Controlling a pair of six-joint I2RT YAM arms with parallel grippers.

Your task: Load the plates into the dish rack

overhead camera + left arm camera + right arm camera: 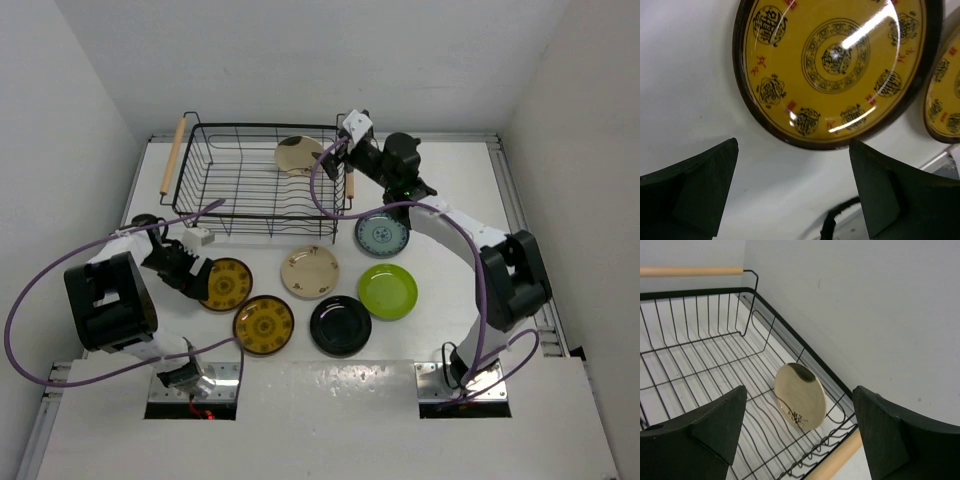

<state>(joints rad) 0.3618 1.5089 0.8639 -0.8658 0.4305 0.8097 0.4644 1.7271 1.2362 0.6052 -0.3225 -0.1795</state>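
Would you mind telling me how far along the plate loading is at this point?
Done: one cream plate leans inside the dish rack; the right gripper above it is open and empty. In hand: the open left gripper sits beside a mustard plate, not gripping it. Left: six plates on the table: that one, the other mustard plate, the loose cream plate, the black plate, the green plate, the teal plate.
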